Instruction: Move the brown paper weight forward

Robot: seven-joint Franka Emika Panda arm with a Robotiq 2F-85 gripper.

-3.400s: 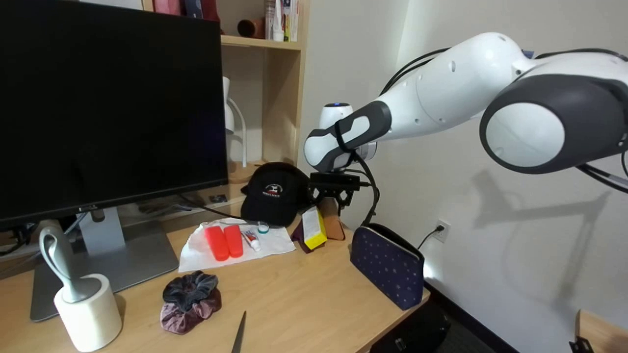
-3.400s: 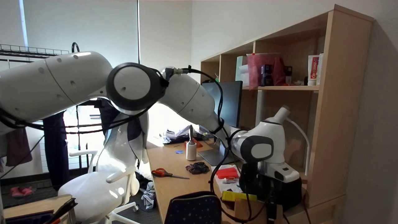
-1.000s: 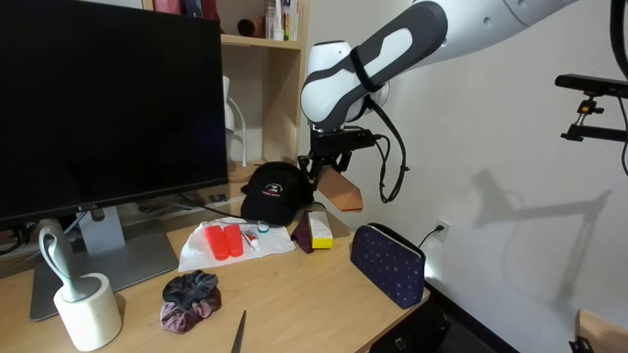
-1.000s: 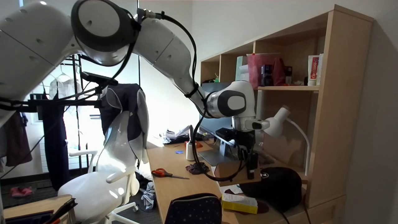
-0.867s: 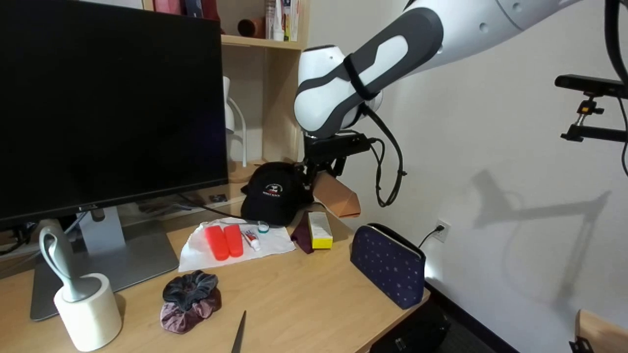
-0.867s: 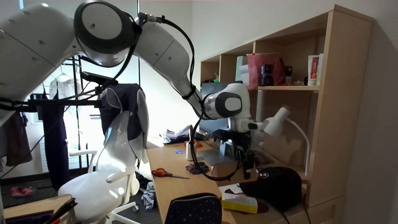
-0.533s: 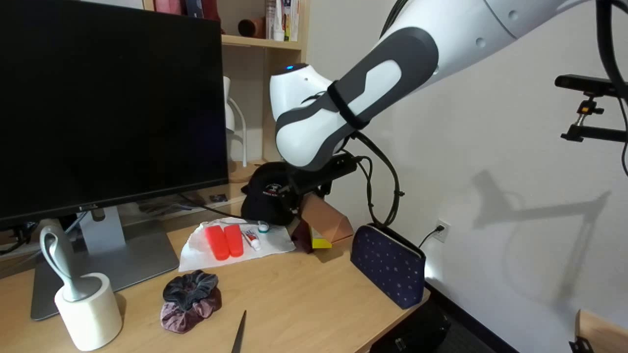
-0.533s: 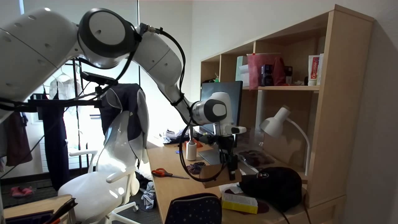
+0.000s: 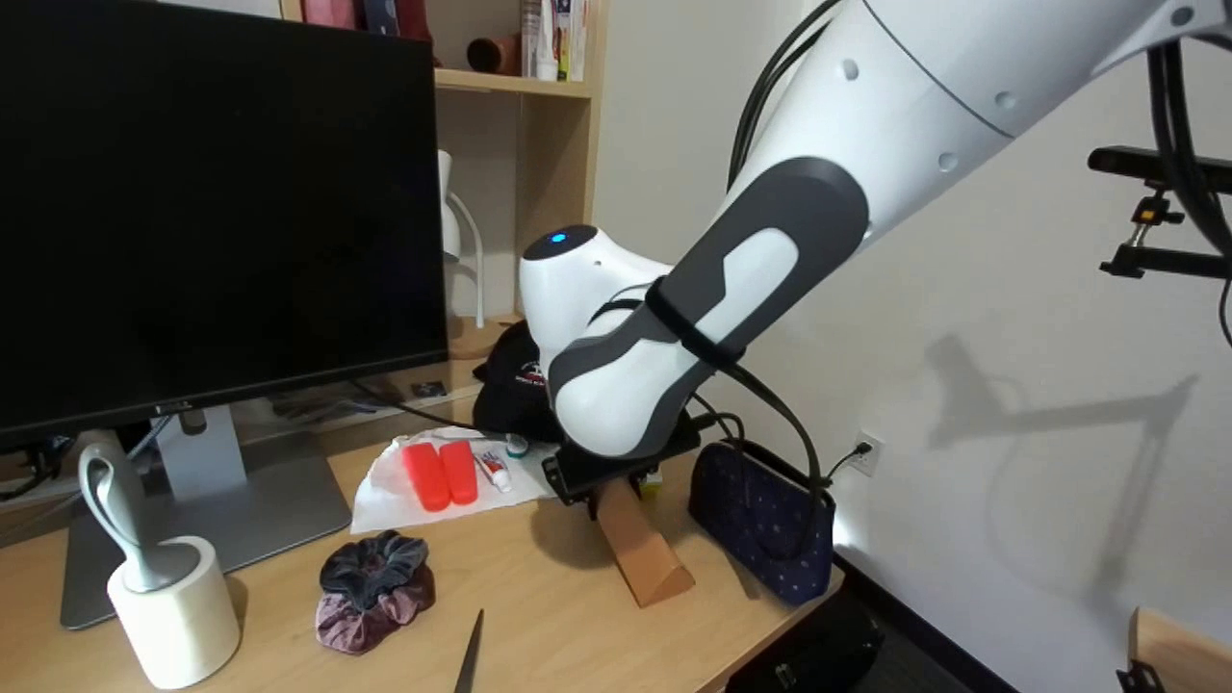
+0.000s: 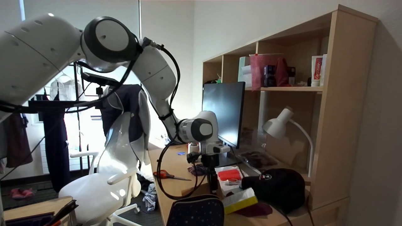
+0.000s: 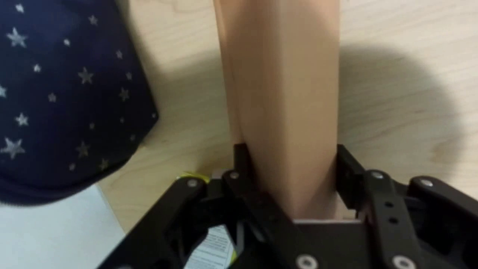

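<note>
So the brown paper weight [image 9: 643, 549] has just been swung down. Half a second ago it was being carried higher up, in front of the yellow-edged box [image 10: 240, 201]; now it's been brought right down to the table [image 9: 539, 597], or very nearly. Whether it's fully rested there can't be sworn to, as the underside is hidden. It's still pinched by the hand [image 11: 291, 164]: in the wrist view a finger is seen pressed against each long side near one end, with the rest of the weight pointed out ahead of the hand.

The starry pouch [image 11: 71, 93] is just beside the hand, with a strip of table seen between it and the weight. The black cap [image 9: 510, 395] has been left behind the hand. Also, the yellow-edged box, close behind the hand, has ended up at a different angle. Turned or tipped, can't be told which, and maybe it was clipped on the way past, but that's only a guess.

As for the task, the forward carry can probably be called mostly done. What's left, at a guess, is for the weight to be set flat and let go, then for the hand to be lifted straight up. If the fingers get spread too wide on that side, the pouch could be nudged.
</note>
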